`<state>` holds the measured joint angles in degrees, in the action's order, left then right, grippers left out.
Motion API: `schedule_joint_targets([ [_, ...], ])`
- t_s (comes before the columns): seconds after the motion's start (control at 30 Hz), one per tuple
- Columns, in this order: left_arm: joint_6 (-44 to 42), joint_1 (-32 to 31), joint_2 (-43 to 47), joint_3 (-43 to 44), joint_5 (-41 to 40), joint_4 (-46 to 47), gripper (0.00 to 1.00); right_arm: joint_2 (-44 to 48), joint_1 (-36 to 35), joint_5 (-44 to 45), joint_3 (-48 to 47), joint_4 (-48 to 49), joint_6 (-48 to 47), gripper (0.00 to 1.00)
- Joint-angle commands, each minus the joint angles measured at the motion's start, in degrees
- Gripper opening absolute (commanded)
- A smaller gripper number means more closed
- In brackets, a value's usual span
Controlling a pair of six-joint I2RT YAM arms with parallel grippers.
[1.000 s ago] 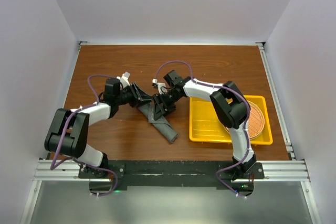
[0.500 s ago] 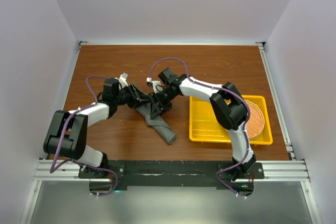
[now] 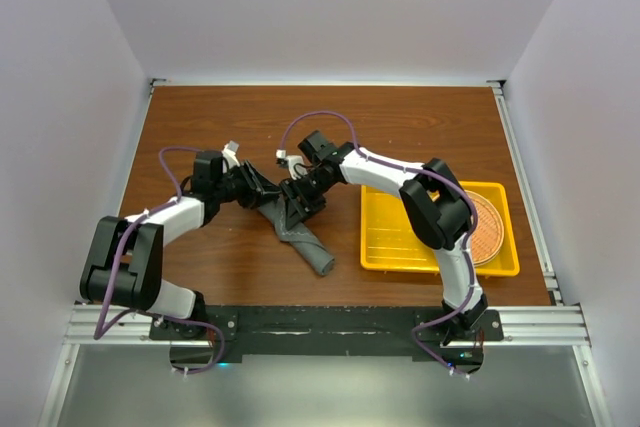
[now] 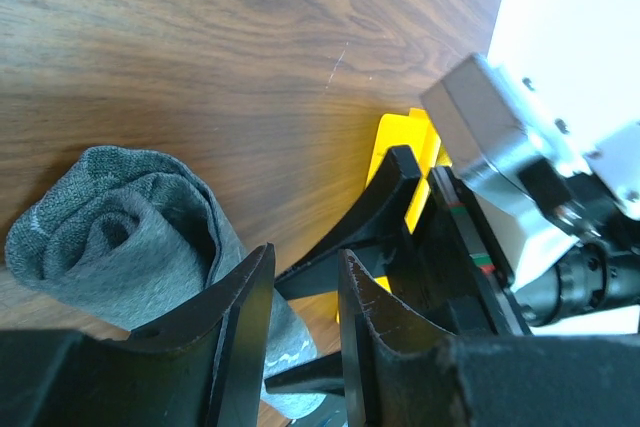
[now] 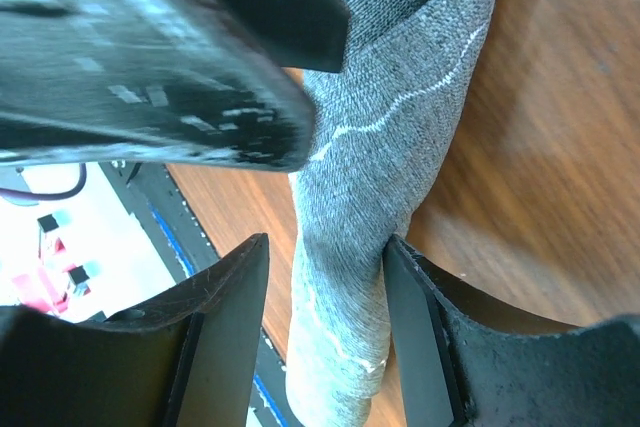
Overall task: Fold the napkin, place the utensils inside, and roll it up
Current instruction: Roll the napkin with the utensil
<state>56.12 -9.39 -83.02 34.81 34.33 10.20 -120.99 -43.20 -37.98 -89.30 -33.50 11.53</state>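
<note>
Napkin (image 3: 308, 245) is already a tight roll, lying diagonally at centre of the top view, just left of the tray (image 3: 430, 267). Both grippers sit at its upper-left end; my read is they're tightening or tucking the last wrap. Right gripper (image 5: 325, 277) is part open and straddles the roll: one finger touches cloth, a sliver of gap at the other, so not clamped. Left gripper (image 4: 303, 257) is roughly a quarter open, roll end beside its finger, cloth low in the gap; can't tell if it pinches. Count: 1 napkin, 1 tray, 1 mat (image 3: 488, 229) in it, 2 grippers. utensils: 0 visible, presumably inside the roll.
</note>
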Motion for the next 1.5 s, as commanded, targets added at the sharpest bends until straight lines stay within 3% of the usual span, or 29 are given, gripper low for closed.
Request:
schedule_joint_targets([
  [0.0,-1.4,0.4,0.3,0.5,2.5,1.6,0.36,4.1,-0.7,0.8,-2.1,-2.0,0.3,0.54],
  [0.27,3.6,-0.8,-4.0,-1.4,7.3,10.6,0.34,3.7,-0.7,-0.4,-2.1,-1.3,1.0,0.54],
  [0.4,3.6,-1.6,-4.2,-1.3,6.0,9.9,0.33,4.1,-0.7,-0.3,-2.2,-1.6,0.8,0.52],
  [0.67,1.7,-1.7,-5.4,-1.8,5.7,7.9,0.31,2.9,-0.7,-2.8,-0.8,1.4,3.4,0.3],
  [0.73,1.3,-1.7,-5.4,-1.8,5.6,7.4,0.31,2.7,-0.6,-3.0,-0.1,2.0,3.9,0.29],
  [1.23,-2.0,-1.7,-1.7,-4.0,4.3,3.3,0.3,-0.6,-0.8,-2.3,1.7,3.2,3.7,0.28],
  [1.47,-2.1,-1.7,-2.6,-6.2,4.4,5.1,0.29,0.7,-0.7,0.5,-1.8,-3.3,0.3,0.33],
])
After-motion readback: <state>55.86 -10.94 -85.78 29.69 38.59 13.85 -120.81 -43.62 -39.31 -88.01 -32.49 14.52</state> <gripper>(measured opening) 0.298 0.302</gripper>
